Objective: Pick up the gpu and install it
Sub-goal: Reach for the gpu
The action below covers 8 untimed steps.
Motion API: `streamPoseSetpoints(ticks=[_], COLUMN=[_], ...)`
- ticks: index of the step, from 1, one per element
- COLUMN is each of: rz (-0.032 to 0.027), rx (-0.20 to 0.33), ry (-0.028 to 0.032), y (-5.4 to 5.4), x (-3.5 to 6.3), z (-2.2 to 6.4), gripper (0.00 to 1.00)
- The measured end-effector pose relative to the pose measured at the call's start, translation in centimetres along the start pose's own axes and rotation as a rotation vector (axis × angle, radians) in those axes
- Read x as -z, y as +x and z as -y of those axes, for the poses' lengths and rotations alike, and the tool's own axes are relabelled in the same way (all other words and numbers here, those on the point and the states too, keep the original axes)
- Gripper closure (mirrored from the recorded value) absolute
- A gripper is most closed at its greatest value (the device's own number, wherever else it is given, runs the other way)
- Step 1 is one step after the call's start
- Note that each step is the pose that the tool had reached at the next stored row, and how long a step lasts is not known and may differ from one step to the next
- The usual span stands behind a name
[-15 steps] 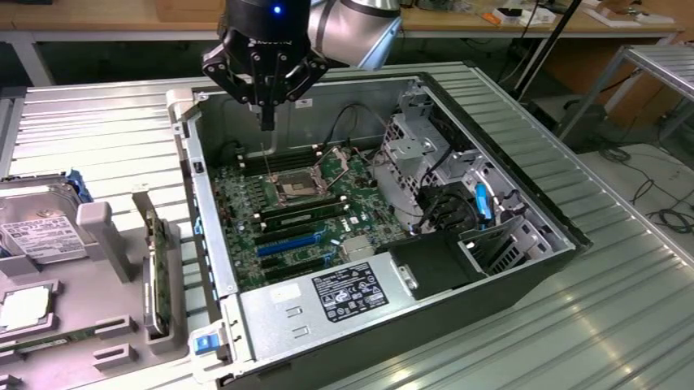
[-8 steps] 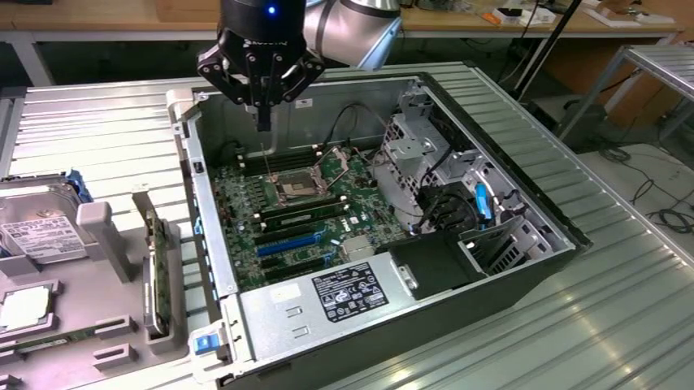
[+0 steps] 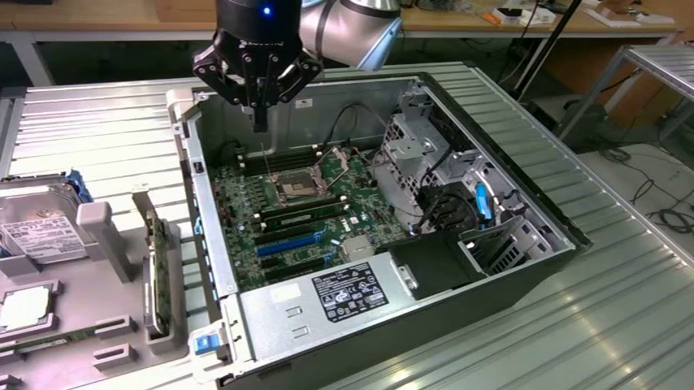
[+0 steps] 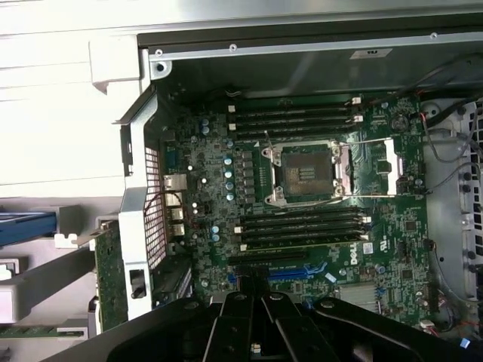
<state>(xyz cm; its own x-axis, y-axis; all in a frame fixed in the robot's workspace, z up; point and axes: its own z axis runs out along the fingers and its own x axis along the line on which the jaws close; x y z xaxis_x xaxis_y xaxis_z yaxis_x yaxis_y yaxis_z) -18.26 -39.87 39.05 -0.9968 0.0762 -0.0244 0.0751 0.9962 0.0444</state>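
Gpu [image 3: 154, 268] not held: gripper [image 3: 260, 118] empty, fingers pinched together, pointing straight down. It hangs over the far corner of the open case [image 3: 206, 203], above the board [image 3: 284, 213], clear of it. In the wrist view the fingertips [image 4: 243, 298] sit over the board edge near the blue slot [image 4: 290, 273]; CPU socket [image 4: 306, 172] lies further in, between the rows of memory slots. Gpu stands on edge in a grey holder [image 3: 103, 244] just outside the case wall, on the exterior view's left; its green edge [image 4: 111, 275] shows beside the rear grille. Hard drive [image 3: 38, 231] rests further left in the same holder.
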Motion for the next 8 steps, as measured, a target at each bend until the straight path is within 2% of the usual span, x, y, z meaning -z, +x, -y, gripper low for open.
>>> streamPoseSetpoints(ticks=[8], rz=[0.0], rx=[0.0], ry=[0.0], y=[0.53], x=[-0.05], z=[0.05], gripper=[0.89])
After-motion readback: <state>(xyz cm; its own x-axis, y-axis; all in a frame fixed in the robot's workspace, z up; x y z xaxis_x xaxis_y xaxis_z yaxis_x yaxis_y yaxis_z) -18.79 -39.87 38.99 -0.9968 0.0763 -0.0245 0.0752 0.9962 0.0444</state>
